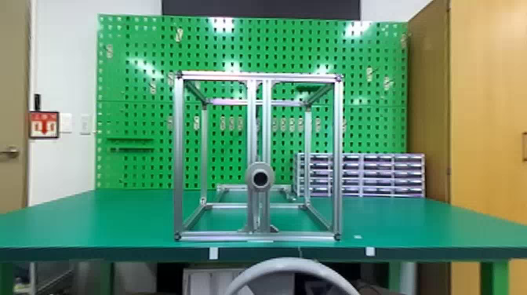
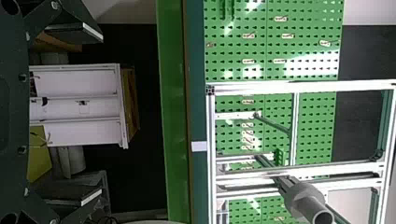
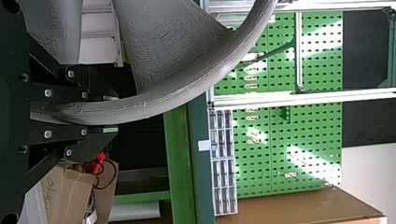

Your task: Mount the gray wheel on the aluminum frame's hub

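I've got the right gripper [image 3: 112,114] pinching the gray wheel [image 1: 290,263] by its rim, low by the table's [image 1: 137,254] front edge, presumably keeping its centre free for the hub [image 1: 259,168]; left gripper [image 2: 100,115] spread, empty.

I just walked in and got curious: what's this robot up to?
Its right gripper has the gray wheel by the rim, in front of the green table and lower than the hub on the aluminum frame. The wheel is not yet mounted on that hub. The left gripper is open and empty.
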You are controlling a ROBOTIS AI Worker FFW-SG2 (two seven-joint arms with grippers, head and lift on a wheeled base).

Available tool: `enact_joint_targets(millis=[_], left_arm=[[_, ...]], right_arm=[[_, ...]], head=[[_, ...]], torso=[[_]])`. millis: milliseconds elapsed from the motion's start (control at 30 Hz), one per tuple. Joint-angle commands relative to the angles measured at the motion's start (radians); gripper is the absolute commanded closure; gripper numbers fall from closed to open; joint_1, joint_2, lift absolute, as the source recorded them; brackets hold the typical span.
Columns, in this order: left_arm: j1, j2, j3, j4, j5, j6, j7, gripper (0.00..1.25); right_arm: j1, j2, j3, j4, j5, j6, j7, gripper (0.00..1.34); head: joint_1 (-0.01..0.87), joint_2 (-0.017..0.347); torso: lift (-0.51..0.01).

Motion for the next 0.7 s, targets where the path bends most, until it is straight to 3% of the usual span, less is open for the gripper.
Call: enact_joint_targets(millis=[0, 667], left_arm=[[0.002, 0.000, 0.018, 0.001, -0.012, 0.010, 0.000, 0.14], [0.009, -0.002, 0.069, 0.009, -0.037, 0.019, 0.000, 0.14]], right_arm=[[0.003, -0.001, 0.002, 0.012, -0.010, 0.012, 0.000, 1.10], [0.011, -0.007, 0.014, 0.054, -0.030, 0.015, 0.000, 1.10]], head=[[-0.005, 0.006], [-0.005, 0.006]], torso=[[-0.499], [-0.499]])
